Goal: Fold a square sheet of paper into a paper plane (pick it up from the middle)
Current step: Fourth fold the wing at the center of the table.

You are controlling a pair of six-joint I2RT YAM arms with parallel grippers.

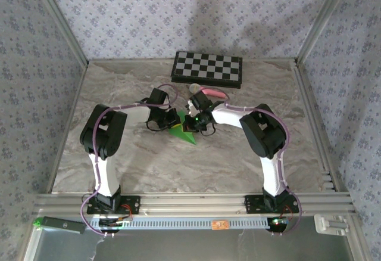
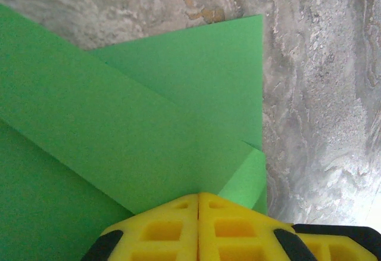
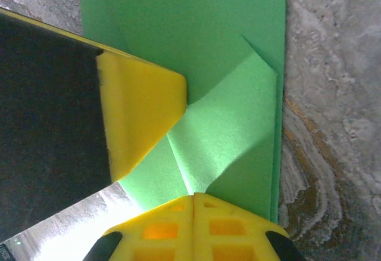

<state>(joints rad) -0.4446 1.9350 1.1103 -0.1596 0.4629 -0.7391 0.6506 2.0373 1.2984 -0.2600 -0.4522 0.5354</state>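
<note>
At the centre of the table point(image 1: 119, 159), toward 6 o'clock from the checkered board point(image 1: 207, 69), the green sheet point(image 1: 178, 132) lies part-folded, and both arms meet over it. My left claw point(image 2: 198, 210) is fully closed, its yellow tips together and set down where several folded layers overlap. In its own camera those layers fan away toward 10 and 12 o'clock. My right claw point(image 3: 194, 208) is likewise closed, tips together at the foot of a small flap point(image 3: 235, 124) that stands slightly proud near the sheet's 3 o'clock edge. Whether either pair of tips has a paper edge nipped between them or merely bears down on top, I cannot tell from here; it looks like pressing.

I judge the step in hand to be flattening that flap into a crease. To do it well I would use the left claw as the anchor, bearing straight down without sliding, so the layers beneath it do not shift. The right claw should run along the fold line from its foot outward, low and slow, with light pressure. Paper this thin will likely buckle or skid on the smooth table if pushed sideways. I would watch the flap's edge against the sheet's straight edge and stop if they drift apart.
</note>
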